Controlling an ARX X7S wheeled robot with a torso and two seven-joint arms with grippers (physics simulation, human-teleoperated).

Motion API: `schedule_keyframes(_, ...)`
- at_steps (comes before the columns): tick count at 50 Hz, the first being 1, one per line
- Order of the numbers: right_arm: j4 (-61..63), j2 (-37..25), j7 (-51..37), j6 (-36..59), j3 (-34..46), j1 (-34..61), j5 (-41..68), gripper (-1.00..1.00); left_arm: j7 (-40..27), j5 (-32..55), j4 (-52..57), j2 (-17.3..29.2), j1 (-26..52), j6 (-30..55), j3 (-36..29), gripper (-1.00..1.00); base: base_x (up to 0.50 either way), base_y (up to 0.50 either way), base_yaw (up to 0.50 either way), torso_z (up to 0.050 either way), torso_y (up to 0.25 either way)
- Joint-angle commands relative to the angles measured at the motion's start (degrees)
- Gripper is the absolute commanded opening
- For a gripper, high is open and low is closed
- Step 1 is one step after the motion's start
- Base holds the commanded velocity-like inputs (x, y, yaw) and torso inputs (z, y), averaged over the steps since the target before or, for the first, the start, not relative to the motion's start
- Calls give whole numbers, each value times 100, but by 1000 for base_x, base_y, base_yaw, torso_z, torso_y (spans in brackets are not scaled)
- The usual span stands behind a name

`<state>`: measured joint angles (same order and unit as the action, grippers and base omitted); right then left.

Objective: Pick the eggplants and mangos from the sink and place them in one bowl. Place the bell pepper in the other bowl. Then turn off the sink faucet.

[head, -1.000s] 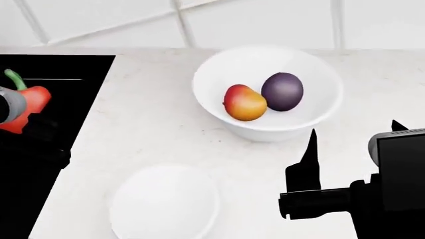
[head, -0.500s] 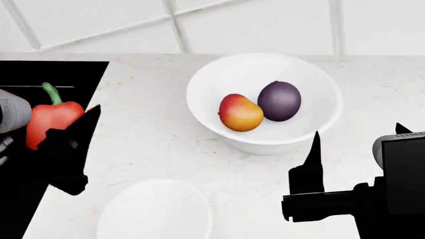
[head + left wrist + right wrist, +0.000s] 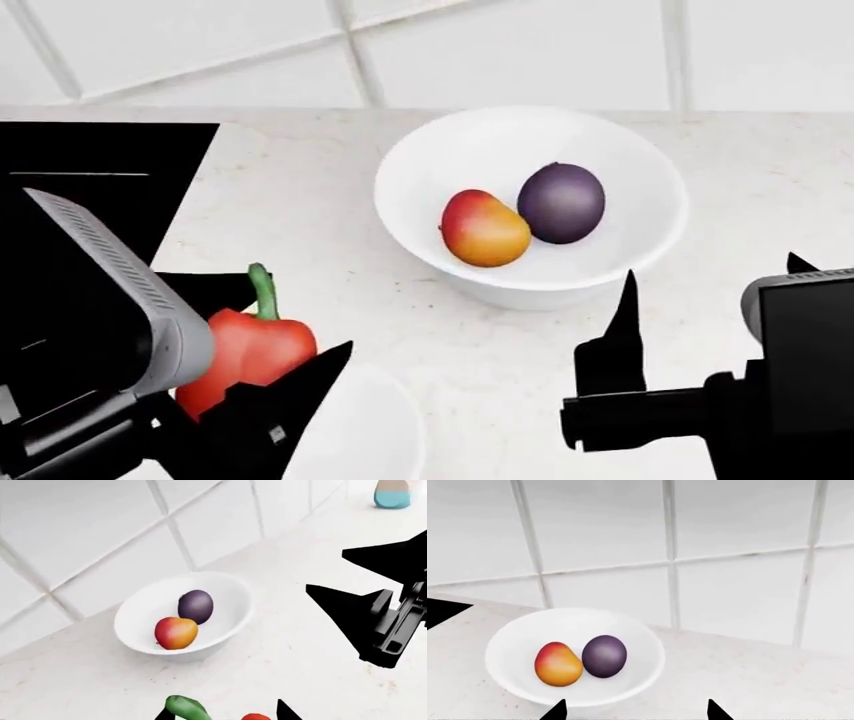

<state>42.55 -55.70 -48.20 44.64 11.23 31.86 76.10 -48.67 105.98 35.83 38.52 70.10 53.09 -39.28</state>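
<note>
My left gripper (image 3: 283,338) is shut on the red bell pepper (image 3: 240,352), its green stem up, held over the counter at the left rim of the near white bowl (image 3: 371,432). In the left wrist view the pepper's stem (image 3: 187,707) and a bit of its red body show between the jaws of the left gripper (image 3: 223,714). The far white bowl (image 3: 497,135) holds one mango (image 3: 483,228) and one eggplant (image 3: 561,203). My right gripper (image 3: 713,274) hangs open and empty right of that bowl. The black sink (image 3: 94,155) lies at the left. The sink faucet is out of view.
A white tiled wall (image 3: 507,45) backs the pale counter (image 3: 307,210). The right wrist view looks at the far bowl (image 3: 517,645) with the mango (image 3: 558,664) and eggplant (image 3: 604,656). A small blue and tan object (image 3: 393,492) stands far along the counter.
My left gripper has carried the bell pepper from over the sink to the right and nearer, to the near bowl's edge. The right arm has stayed put.
</note>
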Motion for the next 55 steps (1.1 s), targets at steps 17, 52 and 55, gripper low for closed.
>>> schedule_keyframes(17,19,41,67,-139,-66,-231,-114,100,55,410,-787,-434,271,131,-399,-100,0,0,0,0,1)
schedule_keyframes(52,-31,78,131,-186,-18,-318,-159,100,157,340,-1278,-697,82,81,-717,-100,0,0,0,0,0)
schedule_keyframes(55,-14,67,119,-195,-29,-338,-151,100,148,371,-1266,-703,123,87,-716,100,0,0,0,0,0)
